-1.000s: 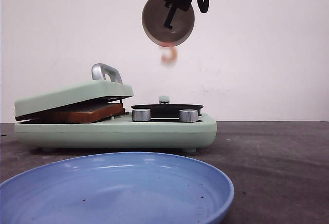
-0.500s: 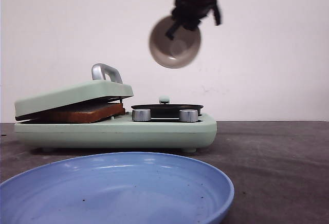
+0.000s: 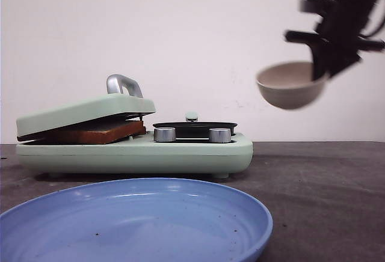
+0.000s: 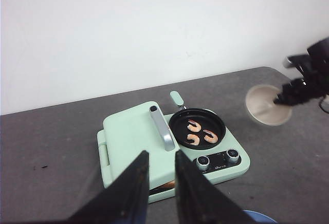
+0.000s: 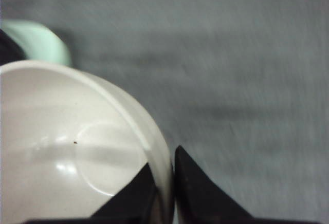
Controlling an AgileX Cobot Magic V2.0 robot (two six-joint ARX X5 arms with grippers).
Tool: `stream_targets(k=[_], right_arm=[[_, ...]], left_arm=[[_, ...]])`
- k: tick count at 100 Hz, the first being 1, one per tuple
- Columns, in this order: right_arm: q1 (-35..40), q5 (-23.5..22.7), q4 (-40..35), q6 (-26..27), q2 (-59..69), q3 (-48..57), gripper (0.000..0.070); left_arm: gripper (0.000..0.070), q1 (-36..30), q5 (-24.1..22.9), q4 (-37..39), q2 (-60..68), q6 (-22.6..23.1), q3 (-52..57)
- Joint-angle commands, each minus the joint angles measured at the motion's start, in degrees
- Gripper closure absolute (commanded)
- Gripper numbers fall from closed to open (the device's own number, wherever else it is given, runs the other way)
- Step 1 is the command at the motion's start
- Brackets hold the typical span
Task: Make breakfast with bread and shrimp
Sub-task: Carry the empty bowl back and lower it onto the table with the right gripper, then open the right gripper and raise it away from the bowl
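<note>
Nearest to me in the front view is the blue plate [image 3: 135, 220], bare, at the front edge of the counter [image 3: 319, 184]. Behind it stands the mint breakfast maker [image 3: 135, 151]. Its lid [image 3: 84, 113] is tilted down on the bread [image 3: 96, 133], of which I see only a toasted brown edge in the press on the robot's left side. On the right side of the appliance is the small black pan [image 3: 194, 127].

Only the left wrist view looks into the pan [image 4: 198, 129]: three shrimp [image 4: 194, 126] lie in it, well apart from the bread press. From the front they are hidden by the pan rim.

My right tool [image 3: 319, 73] is up in the air, off to the right of the appliance, and clamped on the rim of a beige bowl [image 3: 290, 85]. The right wrist view shows the bowl [image 5: 67, 152] to be empty, one finger inside and one outside the wall.

My left tool [image 4: 159, 183] hangs high above the near side of the appliance, jaws narrow, nothing between them.

The bread lies below and just ahead of the left tool, so I judge that arm the nearer for the lid handle [image 4: 162, 129], whose long axis runs front to back. The right arm first needs a bare patch of counter for the bowl.
</note>
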Motion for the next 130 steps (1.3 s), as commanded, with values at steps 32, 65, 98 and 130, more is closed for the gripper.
stream_targets(k=[32,65,98,130], right_arm=[[-7.23,-3.48,5.46,1.60,0.87,-15.74,0.0696],[-7.30,-4.92,5.53,2.23,0.85,-16.22,0.0497],[-7.37,-4.83,6.36,0.24,-8.13,-16.04,0.0278],[-6.62,-5.01,8.37,-0.39,-21.70,-17.29,0.0591]], left_arm=[[0.0689,-0.28,-0.15,0.55,0.44,0.28,0.96],[0.0689,-0.28,-0.15,0.22,0.44,-0.13,0.96],[0.0689,-0.28,-0.17,-1.60,-0.11,-0.07,0.96],[0.0689,-0.28,-1.86,-1.44,-2.21,0.09,-2.62]])
